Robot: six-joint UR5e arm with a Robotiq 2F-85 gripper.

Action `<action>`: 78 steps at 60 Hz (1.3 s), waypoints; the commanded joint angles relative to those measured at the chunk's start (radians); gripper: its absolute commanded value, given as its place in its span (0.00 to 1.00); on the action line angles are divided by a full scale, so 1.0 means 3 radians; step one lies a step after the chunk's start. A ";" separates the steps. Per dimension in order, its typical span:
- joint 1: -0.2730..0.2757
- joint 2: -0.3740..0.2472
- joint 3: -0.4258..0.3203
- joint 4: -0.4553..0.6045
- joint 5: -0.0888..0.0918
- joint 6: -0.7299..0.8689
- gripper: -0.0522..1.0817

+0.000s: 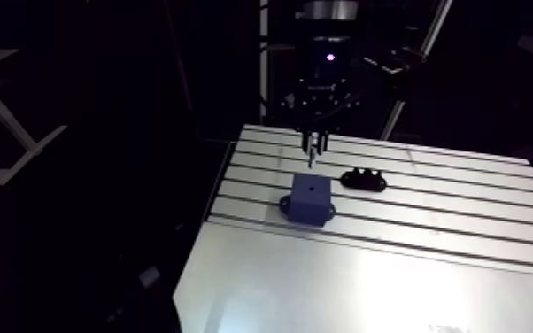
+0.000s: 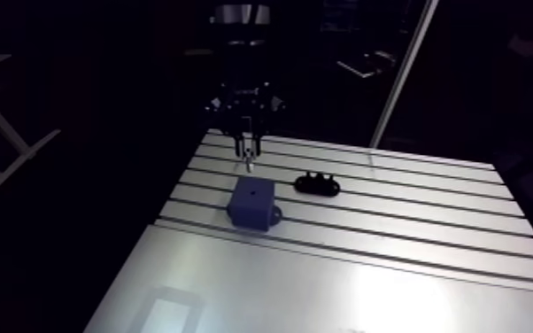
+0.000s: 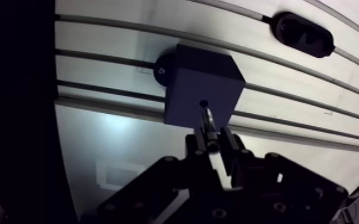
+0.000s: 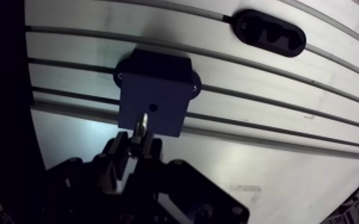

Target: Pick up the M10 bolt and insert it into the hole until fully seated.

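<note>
A dark blue block (image 1: 309, 198) with side lugs stands on the slotted aluminium table (image 1: 429, 239). Its top face has a small round hole (image 3: 204, 103). My gripper (image 3: 214, 143) hangs just above the block and is shut on the M10 bolt (image 3: 209, 122), a metallic shank pointing down from between the fingers. In the wrist view the bolt's tip lies close to the hole, above the block's top face. In the arm view the bolt (image 1: 312, 158) ends a little above the block, clear of it.
A black oblong holder (image 1: 363, 180) with recesses lies on the table just right of the block, seen in the wrist view (image 4: 269, 33) beyond it. The table's left edge runs close to the block.
</note>
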 commanded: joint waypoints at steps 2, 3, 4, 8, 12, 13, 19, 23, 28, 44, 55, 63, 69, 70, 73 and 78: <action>0.0000 -0.0005 0.0049 -0.0063 0.0000 0.0001 1.00; 0.0000 -0.0005 0.0049 -0.0063 0.0000 0.0001 1.00; 0.0000 -0.0010 0.0050 -0.0063 0.0000 0.0002 1.00; 0.0000 -0.0006 0.0054 -0.0063 0.0000 0.0006 1.00; 0.0000 -0.0005 0.0055 -0.0058 -0.0005 0.0012 1.00; 0.0000 -0.0005 0.0055 -0.0058 -0.0014 0.0012 1.00; 0.0000 -0.0005 0.0070 -0.0068 -0.0059 0.0017 1.00; 0.0000 -0.0001 0.0075 -0.0068 -0.0066 0.0022 1.00; 0.0000 0.0000 0.0089 -0.0068 -0.0067 0.0028 1.00; 0.0000 -0.0005 0.0136 -0.0068 -0.0067 0.0033 1.00; 0.0000 -0.0001 0.0152 -0.0069 -0.0067 0.0033 1.00; 0.0000 0.0004 0.0152 -0.0074 -0.0067 0.0033 1.00; 0.0001 0.0005 0.0152 -0.0074 -0.0067 0.0033 1.00; 0.0000 0.0009 0.0152 -0.0074 -0.0067 0.0033 1.00; 0.0005 0.0010 0.0157 -0.0082 -0.0067 0.0033 1.00; 0.0005 0.0020 0.0172 -0.0180 -0.0071 0.0008 1.00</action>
